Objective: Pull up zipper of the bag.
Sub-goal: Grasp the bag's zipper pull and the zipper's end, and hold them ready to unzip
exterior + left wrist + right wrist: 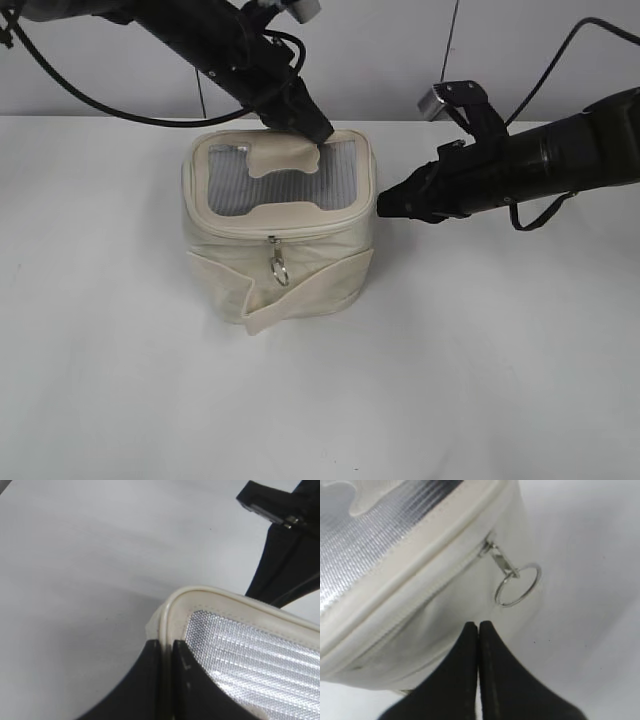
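Exterior view gives us the bag (280, 240) mid-table (480, 380), a zipper (278, 262) pull at the front, open tabletop all round. We read no writing. Our left gripper (167, 652) pinches the lid rim; the right wrist view shows our right gripper (478, 630) closed, empty, beside the other ring.

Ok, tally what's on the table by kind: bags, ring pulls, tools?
bag: 1
ring pull: 2
tools: 0
Total: 3
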`<state>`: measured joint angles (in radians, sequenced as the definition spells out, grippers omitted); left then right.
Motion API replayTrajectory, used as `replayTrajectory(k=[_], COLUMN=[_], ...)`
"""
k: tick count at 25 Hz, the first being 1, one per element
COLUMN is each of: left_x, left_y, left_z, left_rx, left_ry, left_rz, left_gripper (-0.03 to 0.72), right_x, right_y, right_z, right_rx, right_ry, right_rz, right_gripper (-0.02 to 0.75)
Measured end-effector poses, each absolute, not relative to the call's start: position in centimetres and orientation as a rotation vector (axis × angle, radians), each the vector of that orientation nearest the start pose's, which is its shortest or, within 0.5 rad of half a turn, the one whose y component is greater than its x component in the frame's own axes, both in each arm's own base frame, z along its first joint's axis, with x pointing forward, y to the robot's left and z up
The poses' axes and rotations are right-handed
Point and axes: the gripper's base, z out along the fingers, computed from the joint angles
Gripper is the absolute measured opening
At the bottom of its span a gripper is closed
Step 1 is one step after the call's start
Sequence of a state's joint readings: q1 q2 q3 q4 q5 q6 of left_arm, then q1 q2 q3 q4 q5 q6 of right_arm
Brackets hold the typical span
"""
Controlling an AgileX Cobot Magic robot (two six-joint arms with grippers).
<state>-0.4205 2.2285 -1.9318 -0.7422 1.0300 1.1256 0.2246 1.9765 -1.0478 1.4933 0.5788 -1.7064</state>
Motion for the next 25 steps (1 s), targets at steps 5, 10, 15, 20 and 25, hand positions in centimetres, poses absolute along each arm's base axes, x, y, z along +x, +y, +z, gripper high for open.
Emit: replayTrajectory(k=[5, 10, 15, 20, 25], left_x=[42.3, 42.3, 42.3, 42.3, 42.4], left_y=[-24.7, -24.7, -24.7, -24.7, -24.6], left_z=[22.6, 22.6, 22.6, 22.6, 22.6], left_rx=[1.475, 1.474, 1.473, 1.473, 1.472], left_ry=[2.038, 2.039, 2.039, 2.039, 2.04], left_rz=[-0.716, -0.717, -0.717, -0.711, -0.696], left_gripper=[0.027, 0.027, 0.027, 0.027, 0.027], right_x=[35.7, 36.0, 36.8, 38.4, 39.1], right_y=[13.3, 13.1, 13.2, 14.7, 15.9], right_z=[13.8, 13.8, 13.7, 13.5, 13.3], right_rx=[-0.749, -0.714, -0.698, -0.732, -0.741], right_ry=[2.269, 2.277, 2.266, 2.232, 2.239], right_rz=[0.714, 0.677, 0.677, 0.665, 0.613], right_gripper=[0.173, 0.384, 0.403, 0.356, 0.281])
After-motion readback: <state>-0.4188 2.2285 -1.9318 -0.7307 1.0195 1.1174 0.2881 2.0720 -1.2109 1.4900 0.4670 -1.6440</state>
